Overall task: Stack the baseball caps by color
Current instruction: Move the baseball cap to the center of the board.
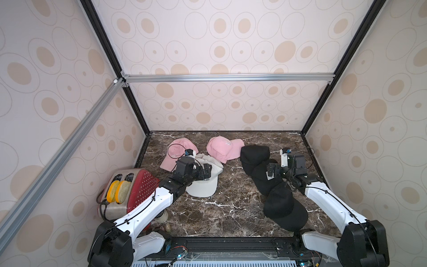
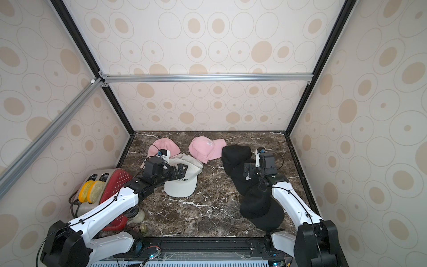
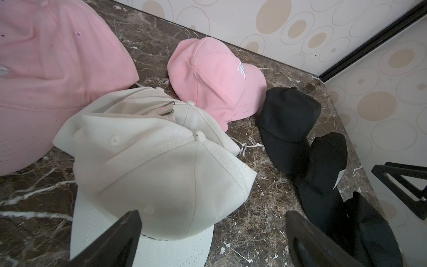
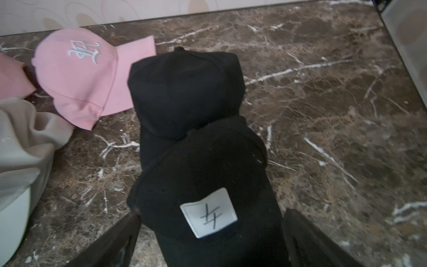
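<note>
Two pink baseball caps [image 1: 178,150] [image 1: 223,148] lie apart at the back of the marble table. White caps [image 1: 203,185] are piled left of centre, the top one lettered; in the left wrist view the pile [image 3: 161,166] shows a metal buckle. Three black caps overlap in a row on the right [image 1: 254,154] [image 1: 265,178] [image 1: 284,208]. My left gripper [image 1: 206,170] [image 3: 211,222] hangs open over the top white cap's front. My right gripper [image 1: 271,172] [image 4: 212,217] is open, its fingers either side of the middle black cap [image 4: 208,166] with the white tag [image 4: 209,212].
A red toaster [image 1: 136,187] with two slices stands at the left front, partly under my left arm. A small jar [image 1: 163,216] sits beside it near the front edge. Patterned walls close the table [image 1: 231,212] on three sides.
</note>
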Tool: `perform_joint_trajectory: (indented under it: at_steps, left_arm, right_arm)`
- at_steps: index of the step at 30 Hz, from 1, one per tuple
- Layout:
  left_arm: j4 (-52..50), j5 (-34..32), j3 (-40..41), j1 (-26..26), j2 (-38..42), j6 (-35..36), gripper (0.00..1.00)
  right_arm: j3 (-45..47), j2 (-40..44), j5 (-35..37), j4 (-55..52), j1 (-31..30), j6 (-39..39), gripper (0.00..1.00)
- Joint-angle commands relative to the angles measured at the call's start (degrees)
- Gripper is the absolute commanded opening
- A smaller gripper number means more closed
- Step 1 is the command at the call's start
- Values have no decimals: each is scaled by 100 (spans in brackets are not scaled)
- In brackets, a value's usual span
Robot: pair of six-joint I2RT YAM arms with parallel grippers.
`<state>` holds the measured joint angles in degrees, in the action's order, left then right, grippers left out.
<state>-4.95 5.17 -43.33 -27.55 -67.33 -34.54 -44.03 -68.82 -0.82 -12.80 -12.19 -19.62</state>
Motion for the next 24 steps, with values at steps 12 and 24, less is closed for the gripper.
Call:
perform_joint_trajectory:
  at_steps: [12, 24]
  left_arm:
    - [381, 382, 114, -137, 242, 483, 99]
    - [372, 475, 88, -131, 136, 497, 99]
  right_arm:
    - [-1341, -1744, -1362, -922, 384, 240, 95]
    - [-1310, -2034, -582, -930, 366, 98, 64]
